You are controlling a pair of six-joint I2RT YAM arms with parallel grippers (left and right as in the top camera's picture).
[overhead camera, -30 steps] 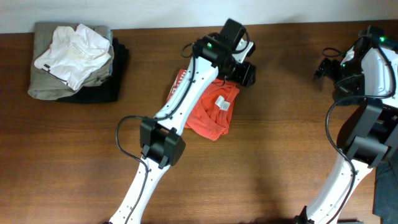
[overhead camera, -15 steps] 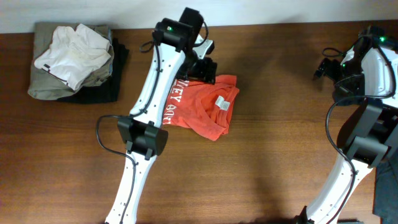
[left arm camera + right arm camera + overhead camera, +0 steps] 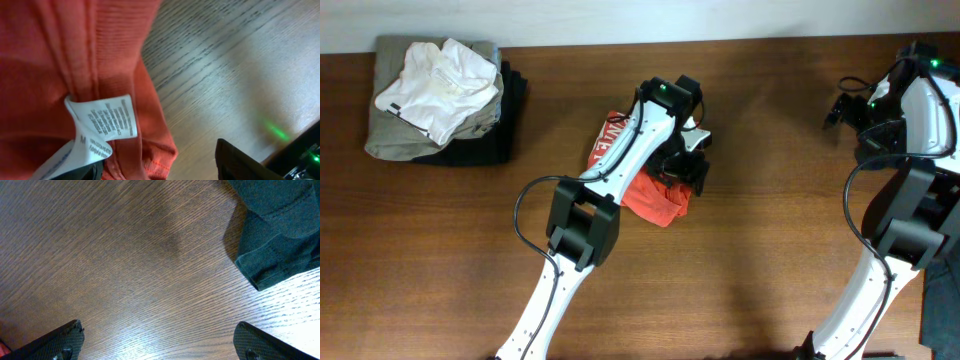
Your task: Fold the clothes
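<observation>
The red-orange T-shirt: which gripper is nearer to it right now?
Left. The left gripper hangs directly over the T-shirt at its edge, by the white tag. The right gripper is far off near the table's right side, above bare wood beside a dark garment.

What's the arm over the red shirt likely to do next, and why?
Probably lift the left gripper, still open, off the red-orange T-shirt's edge beside the white tag and move toward the back left. Its fingers stand open with that edge between them, so nothing is gripped yet, and a fold needs a hold on the cloth.
</observation>
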